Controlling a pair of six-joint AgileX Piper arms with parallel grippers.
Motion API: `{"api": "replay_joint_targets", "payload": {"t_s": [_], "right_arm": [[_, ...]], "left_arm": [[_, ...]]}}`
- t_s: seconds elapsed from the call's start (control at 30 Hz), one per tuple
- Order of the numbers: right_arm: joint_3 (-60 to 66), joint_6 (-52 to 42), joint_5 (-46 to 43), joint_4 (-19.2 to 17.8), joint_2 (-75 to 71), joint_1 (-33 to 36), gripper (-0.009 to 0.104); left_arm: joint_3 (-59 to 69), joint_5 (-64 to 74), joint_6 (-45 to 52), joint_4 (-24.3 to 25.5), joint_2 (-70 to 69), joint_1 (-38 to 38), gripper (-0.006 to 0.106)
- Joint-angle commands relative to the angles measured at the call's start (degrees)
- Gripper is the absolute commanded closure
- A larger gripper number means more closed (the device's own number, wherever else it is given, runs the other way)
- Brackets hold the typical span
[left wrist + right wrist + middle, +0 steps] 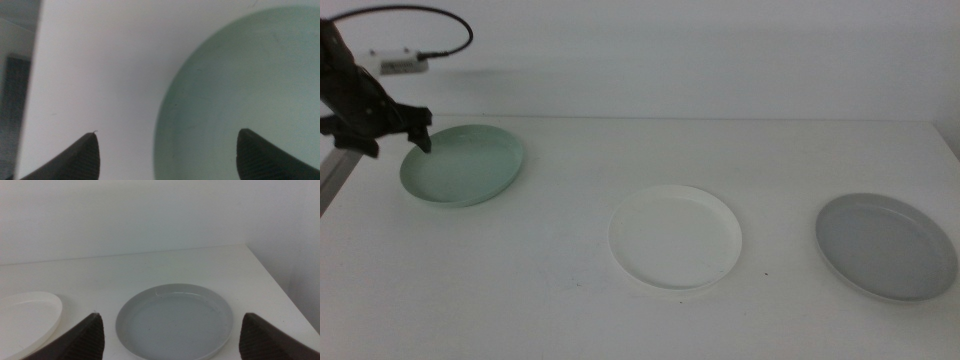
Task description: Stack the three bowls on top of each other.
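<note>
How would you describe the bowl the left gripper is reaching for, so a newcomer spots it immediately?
On the white table, three shallow bowls sit in a row. Look to the far left end, where the left gripper straddles a rim. That mint green bowl is the only coloured one; its neighbours are white and grey.

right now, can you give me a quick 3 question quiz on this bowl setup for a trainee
1. True or false: the three bowls are already stacked.
2. Which bowl is the left gripper at? A) white bowl B) grey bowl C) mint green bowl
3. Fill in: the right gripper's wrist view looks mainly at the ___ bowl.

Key:
1. False. The mint green bowl, white bowl and grey bowl lie apart in a row on the table.
2. C. Its open jaws straddle that bowl's rim.
3. Grey. That gripper, jaws open, is out of the middle view.
</note>
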Motion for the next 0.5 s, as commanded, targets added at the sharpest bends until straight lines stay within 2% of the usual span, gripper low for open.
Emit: {"api": "replay_joint_targets", "payload": {"t_s": [0.0, 0.13, 0.23, 0.33, 0.4, 0.47], "right_arm": [[0.1, -0.2, -0.6, -0.3, -0.3, -0.5, 0.002], [0.1, -0.2, -0.6, -0.3, -0.3, -0.5, 0.002], [0.1, -0.2, -0.6, -0.3, -0.3, -0.5, 0.002], [0.1, -0.2, -0.6, -0.3, -0.3, -0.5, 0.002], [0.1, -0.2, -0.6, -0.3, -0.3, -0.5, 0.002], [0.1, -0.2, -0.6, -0.3, -0.3, -0.5, 0.002]], "left_arm": [[-0.5, -1.6, 0.2, -1.3, 1.7, 0.1, 0.007], [-0.5, -2.9, 0.2, -1.3, 3.7, 0.1, 0.008], [-0.3, -2.9, 0.7, -1.6, 4.3, 0.1, 0.014], [-0.3, -2.1, -0.1, -2.0, 5.1, 0.1, 0.029], [-0.3, -1.6, -0.1, -3.2, 5.4, 0.1, 0.044], [-0.3, -0.7, -0.1, -3.4, 5.4, 0.2, 0.067]]}}
